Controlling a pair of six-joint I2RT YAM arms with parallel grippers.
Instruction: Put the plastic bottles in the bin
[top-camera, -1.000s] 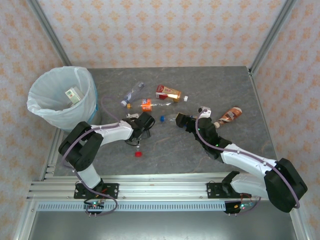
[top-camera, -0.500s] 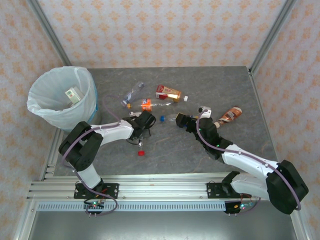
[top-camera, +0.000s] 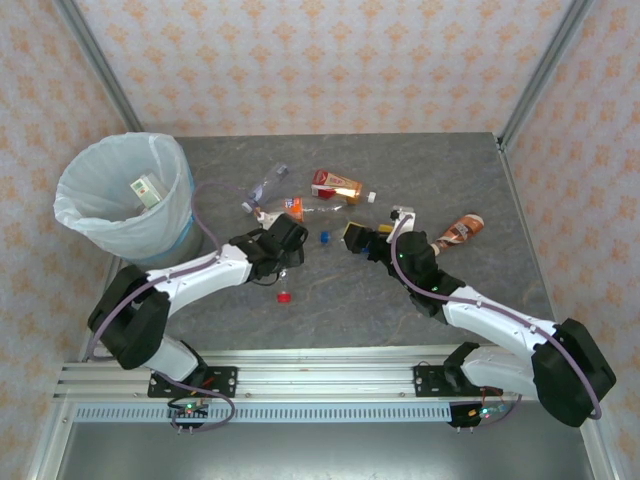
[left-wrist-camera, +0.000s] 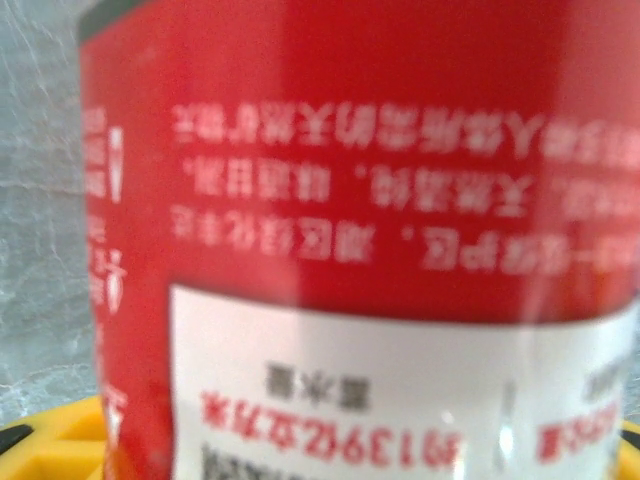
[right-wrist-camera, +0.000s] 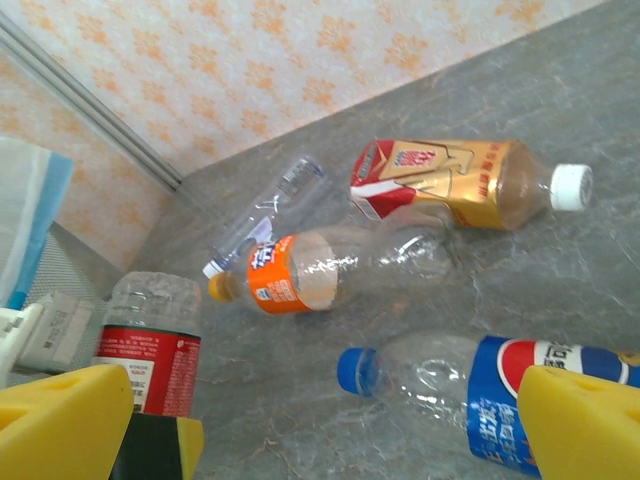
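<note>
Red-label bottle: centre-left of top view, right of bin; left gripper seemingly clamped on it mid-label, wrist view blurred; right gripper jaws apart; judged light, thin-walled, slick; hold mid-body gently.

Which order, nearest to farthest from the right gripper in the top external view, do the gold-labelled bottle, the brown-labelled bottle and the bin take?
1. The gold-labelled bottle, just beyond the right gripper, slightly to its left.
2. The brown-labelled bottle, further out on its right side.
3. The bin, far off to its left.
</note>
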